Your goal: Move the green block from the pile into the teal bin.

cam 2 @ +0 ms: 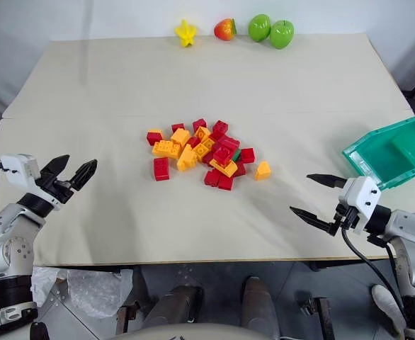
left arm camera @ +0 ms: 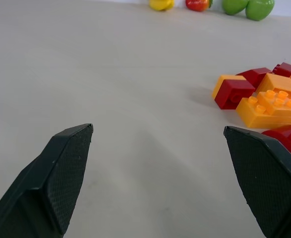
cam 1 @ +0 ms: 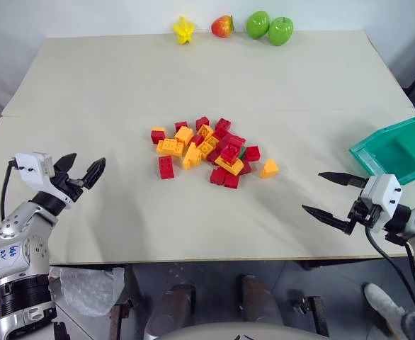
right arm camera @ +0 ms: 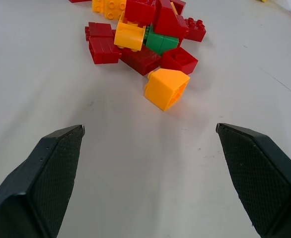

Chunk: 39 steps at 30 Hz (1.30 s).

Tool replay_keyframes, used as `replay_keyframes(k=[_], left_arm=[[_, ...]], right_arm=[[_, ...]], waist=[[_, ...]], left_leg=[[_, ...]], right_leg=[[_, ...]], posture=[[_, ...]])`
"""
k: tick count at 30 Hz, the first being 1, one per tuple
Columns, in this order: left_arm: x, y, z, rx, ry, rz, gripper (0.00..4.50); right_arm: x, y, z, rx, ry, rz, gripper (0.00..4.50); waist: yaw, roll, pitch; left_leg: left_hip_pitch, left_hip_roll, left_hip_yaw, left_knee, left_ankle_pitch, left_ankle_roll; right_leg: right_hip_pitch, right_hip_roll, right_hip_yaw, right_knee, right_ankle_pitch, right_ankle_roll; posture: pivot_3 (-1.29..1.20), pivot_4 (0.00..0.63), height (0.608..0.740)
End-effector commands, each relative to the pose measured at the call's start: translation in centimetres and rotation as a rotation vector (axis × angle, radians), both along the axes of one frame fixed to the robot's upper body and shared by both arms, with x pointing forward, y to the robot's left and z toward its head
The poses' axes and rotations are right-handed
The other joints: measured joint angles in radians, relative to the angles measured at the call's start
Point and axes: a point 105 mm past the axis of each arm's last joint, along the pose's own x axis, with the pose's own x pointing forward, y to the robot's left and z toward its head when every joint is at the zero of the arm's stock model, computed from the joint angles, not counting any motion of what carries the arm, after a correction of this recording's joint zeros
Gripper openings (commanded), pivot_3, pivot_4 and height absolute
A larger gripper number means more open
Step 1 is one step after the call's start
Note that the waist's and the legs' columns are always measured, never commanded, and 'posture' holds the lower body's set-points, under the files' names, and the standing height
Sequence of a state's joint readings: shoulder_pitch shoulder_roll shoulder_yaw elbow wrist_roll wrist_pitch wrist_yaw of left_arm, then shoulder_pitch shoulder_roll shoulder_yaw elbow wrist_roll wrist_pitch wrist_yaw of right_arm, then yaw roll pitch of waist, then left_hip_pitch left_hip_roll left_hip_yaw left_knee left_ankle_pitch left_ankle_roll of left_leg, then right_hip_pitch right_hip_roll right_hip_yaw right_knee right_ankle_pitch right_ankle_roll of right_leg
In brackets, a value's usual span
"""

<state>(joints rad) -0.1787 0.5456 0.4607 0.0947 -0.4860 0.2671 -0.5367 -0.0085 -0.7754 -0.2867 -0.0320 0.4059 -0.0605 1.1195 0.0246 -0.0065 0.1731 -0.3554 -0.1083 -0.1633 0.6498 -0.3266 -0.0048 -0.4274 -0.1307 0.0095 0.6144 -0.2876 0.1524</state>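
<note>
Ahead of the right gripper (right arm camera: 148,173), the green block (right arm camera: 162,42) sits wedged among the pile's (cam 1: 211,150) red bricks; jaws spread wide, empty, touching nothing.

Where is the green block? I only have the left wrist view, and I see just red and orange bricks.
Observer: The green block sits on the right side of the pile, wedged among red bricks.
Operator: And where is the teal bin?
Observer: The teal bin is at the right edge of the table, near the right gripper.
Operator: Is that gripper holding anything?
Observer: No, it is open and empty, short of the pile.
</note>
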Motion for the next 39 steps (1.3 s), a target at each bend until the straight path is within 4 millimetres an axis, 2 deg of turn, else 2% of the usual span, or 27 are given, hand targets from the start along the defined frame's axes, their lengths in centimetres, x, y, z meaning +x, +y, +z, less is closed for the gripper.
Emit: replay_keyframes(k=[1,12,14,16,18,20,23,28,30,33,39], left_arm=[[-0.3,0.4,1.0,0.035,-0.049,0.018,4.50],[-0.1,0.0,1.5,0.052,-0.035,-0.045,4.50],[-0.1,-0.2,2.0,0.062,-0.061,-0.083,4.50],[-0.1,-0.6,2.3,0.102,-0.086,-0.135,4.50],[-0.5,-1.4,2.6,0.135,-0.118,-0.228,4.50],[-0.9,-2.1,2.7,0.163,-0.128,-0.324,4.50],[-2.2,-3.6,2.9,0.146,-0.170,-0.535,4.50],[-3.3,-4.9,2.9,0.153,-0.190,-0.738,4.50],[-4.1,-5.7,2.4,0.179,-0.190,-0.869,4.50],[-4.8,-6.1,2.2,0.198,-0.203,-0.980,4.50],[-4.3,-6.0,2.6,0.230,-0.240,-1.000,4.50]], right_arm=[[0.1,-0.3,1.2,-0.014,-0.036,-0.011,4.45],[0.6,-0.1,1.3,-0.007,0.023,-0.033,4.45],[0.8,0.0,1.0,-0.015,0.097,-0.047,4.45],[1.2,0.2,1.6,-0.013,0.085,-0.075,4.45],[1.4,1.2,2.8,0.011,0.057,-0.080,4.08],[1.4,2.7,3.8,0.027,0.038,-0.064,3.60],[1.3,5.4,4.7,0.044,0.035,-0.029,2.53],[2.1,8.7,4.7,0.045,0.089,-0.057,0.80],[2.6,12.1,4.2,0.076,0.107,-0.033,0.12],[3.6,15.5,4.2,0.106,0.104,-0.008,0.05],[5.8,21.1,4.9,0.125,0.100,0.042,0.05]], waist=[[0.000,0.000,0.000],[-0.001,0.000,0.000],[0.000,0.000,0.000],[0.000,0.000,0.000],[-0.001,0.000,0.000],[-0.001,0.000,0.000],[-0.002,0.000,0.000],[-0.001,0.000,0.000],[-0.005,-0.001,0.000],[-0.016,0.000,0.000],[-0.031,-0.001,-0.001]], left_leg=[[0.000,0.000,0.000,0.000,0.000,0.000],[0.000,0.000,0.000,0.000,0.000,0.000],[0.000,0.000,0.000,0.001,0.000,0.000],[0.000,0.000,0.000,0.001,0.000,0.000],[0.000,0.000,0.000,0.001,0.000,0.000],[0.000,0.000,0.000,0.000,0.000,0.000],[0.000,0.000,0.000,0.001,0.000,0.000],[0.000,0.000,0.000,0.001,0.000,0.000],[-0.001,0.000,0.000,0.001,0.000,0.000],[0.000,0.002,0.000,0.001,0.000,-0.001],[-0.001,0.001,0.000,0.001,-0.001,0.000]], right_leg=[[0.000,0.000,0.000,0.000,0.000,0.000],[0.000,0.000,0.000,0.000,0.000,0.000],[0.000,0.000,0.000,0.000,0.000,0.000],[0.000,0.000,0.000,0.001,0.000,0.000],[0.000,0.000,0.000,0.001,0.000,0.000],[0.000,0.000,0.000,0.001,0.000,0.000],[-0.001,0.000,0.000,0.001,0.000,0.000],[0.000,-0.001,0.000,0.001,0.000,0.000],[-0.001,-0.001,0.000,0.001,0.000,0.000],[-0.001,0.000,-0.001,0.002,0.000,-0.001],[-0.003,0.000,-0.001,0.003,0.000,-0.001]], posture=[[0.00,0.150,0.740],[0.00,0.150,0.740],[0.00,0.150,0.740],[0.00,0.150,0.740],[0.00,0.150,0.740],[0.00,0.150,0.740],[0.00,0.150,0.740],[0.00,0.150,0.740],[0.00,0.150,0.740],[0.00,0.150,0.740],[0.00,0.150,0.740]])
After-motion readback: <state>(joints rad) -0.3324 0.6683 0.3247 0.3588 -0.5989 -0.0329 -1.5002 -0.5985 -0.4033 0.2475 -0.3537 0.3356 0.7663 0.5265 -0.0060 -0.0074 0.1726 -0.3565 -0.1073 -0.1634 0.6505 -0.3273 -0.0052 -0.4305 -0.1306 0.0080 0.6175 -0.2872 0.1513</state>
